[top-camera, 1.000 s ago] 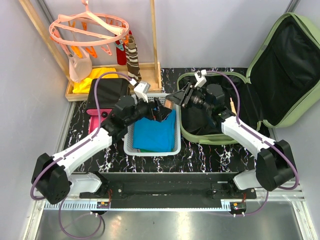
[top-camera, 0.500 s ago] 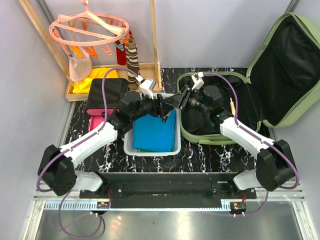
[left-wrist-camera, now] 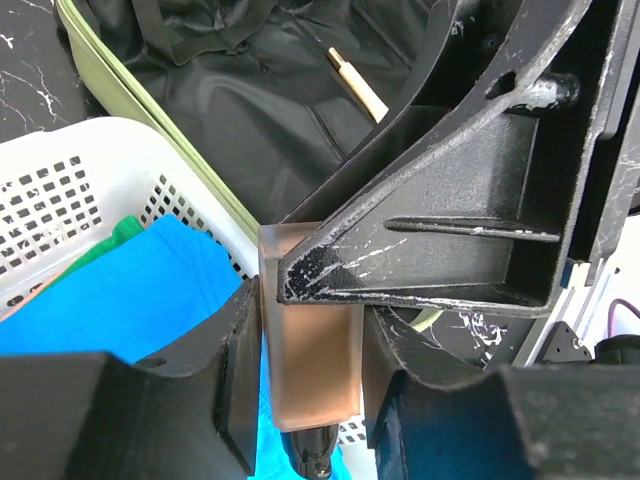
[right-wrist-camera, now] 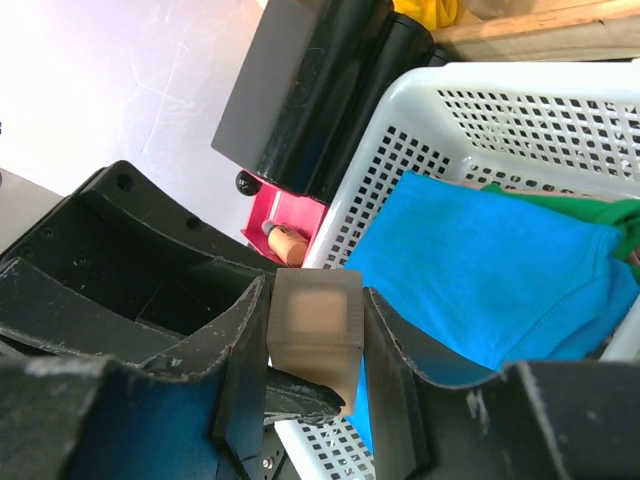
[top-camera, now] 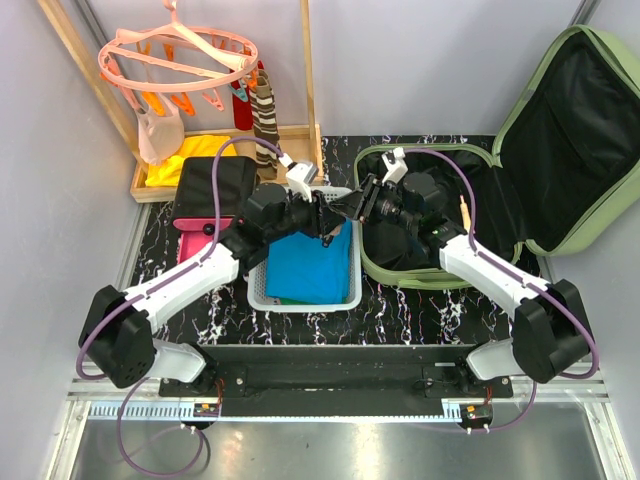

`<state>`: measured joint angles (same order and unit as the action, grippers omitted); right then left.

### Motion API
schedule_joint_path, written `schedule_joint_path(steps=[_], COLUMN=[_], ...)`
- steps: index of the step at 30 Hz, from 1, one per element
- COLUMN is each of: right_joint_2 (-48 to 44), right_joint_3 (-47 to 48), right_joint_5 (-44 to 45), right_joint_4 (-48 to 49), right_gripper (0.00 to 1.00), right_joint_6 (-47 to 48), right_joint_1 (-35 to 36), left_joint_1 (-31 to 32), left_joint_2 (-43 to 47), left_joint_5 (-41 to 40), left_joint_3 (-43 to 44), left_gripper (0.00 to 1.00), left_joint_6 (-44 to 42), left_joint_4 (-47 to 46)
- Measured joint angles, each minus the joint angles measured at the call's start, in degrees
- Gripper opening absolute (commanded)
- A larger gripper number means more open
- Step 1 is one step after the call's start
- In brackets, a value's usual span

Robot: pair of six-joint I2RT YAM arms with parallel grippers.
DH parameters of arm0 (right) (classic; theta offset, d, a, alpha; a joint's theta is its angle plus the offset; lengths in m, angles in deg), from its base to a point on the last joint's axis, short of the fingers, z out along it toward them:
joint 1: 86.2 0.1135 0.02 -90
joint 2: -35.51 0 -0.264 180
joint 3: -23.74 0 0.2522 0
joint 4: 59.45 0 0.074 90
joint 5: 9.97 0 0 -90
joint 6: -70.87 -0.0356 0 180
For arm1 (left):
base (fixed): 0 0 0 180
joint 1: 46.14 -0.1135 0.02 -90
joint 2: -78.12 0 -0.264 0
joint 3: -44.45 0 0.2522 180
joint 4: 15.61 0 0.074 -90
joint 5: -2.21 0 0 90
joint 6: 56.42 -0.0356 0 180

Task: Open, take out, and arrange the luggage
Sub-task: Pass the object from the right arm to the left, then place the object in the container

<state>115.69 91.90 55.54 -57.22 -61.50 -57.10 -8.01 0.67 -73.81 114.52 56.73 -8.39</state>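
Two grippers: they meet tip to tip above the 1 o'clock corner of the white basket (top-camera: pixel 300 304).
Left gripper (top-camera: pixel 327 216): clenched on a small translucent brown bottle with a black cap; its wrist view shows both pads flat against opposite sides.
Right gripper (top-camera: pixel 346 207): grasping the same bottle from the other end, its pads pressed to both faces.
Luggage (top-camera: pixel 570 130): at 2 to 3 o'clock on the table, already open. The base lies flat just beside the basket's 3 o'clock wall, and the lid leans up at the far right.
Inside the base: black lining and a pale stick-like item; the rest is hidden by the right arm.
Basket contents: blue cloth (top-camera: pixel 305 262) with some green under it.
Step in hand: probably a hand-over of the bottle above the basket.
Luggage handling: the shell looks stiff and smooth, so likely slippery and bulky but not heavy; the lining is soft and would bunch.
Where to hold: best judged the green rim, not the lining.
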Motion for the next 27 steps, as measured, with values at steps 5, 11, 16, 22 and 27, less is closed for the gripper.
schedule_joint_path(steps=[5,11,16,22,27], right_joint_2=[-1.49,-6.23,-10.34,-11.02,-10.93], right_joint_3=[0.00,0.70,0.70,0.70,0.44], right_joint_5=[1.51,4.07,6.49,6.93,6.36], right_joint_4=[-2.45,-7.41,-9.27,-9.79,-9.73], right_gripper=[0.70,0.79,0.80,0.80,0.80], right_joint_6=[1.55,6.80,9.33,9.57,9.05], right_joint_1=[0.22,-0.72,-2.36,-2.91,-2.91], left_joint_1=[0.22,-5.05,-12.92,-14.25,-14.58], left_joint_2=[1.11,11.56,25.64,42.95,49.48], left_joint_5=[-1.18,-7.21,-19.63,-40.02,-51.52], left_joint_3=[-1.57,-9.05,-16.79,-23.52,-26.40], left_gripper=[0.00,0.00,0.00,0.00,0.00], left_joint_6=[0.17,3.21,10.23,22.14,31.36], left_joint_4=[-0.72,0.04,3.26,14.14,22.01])
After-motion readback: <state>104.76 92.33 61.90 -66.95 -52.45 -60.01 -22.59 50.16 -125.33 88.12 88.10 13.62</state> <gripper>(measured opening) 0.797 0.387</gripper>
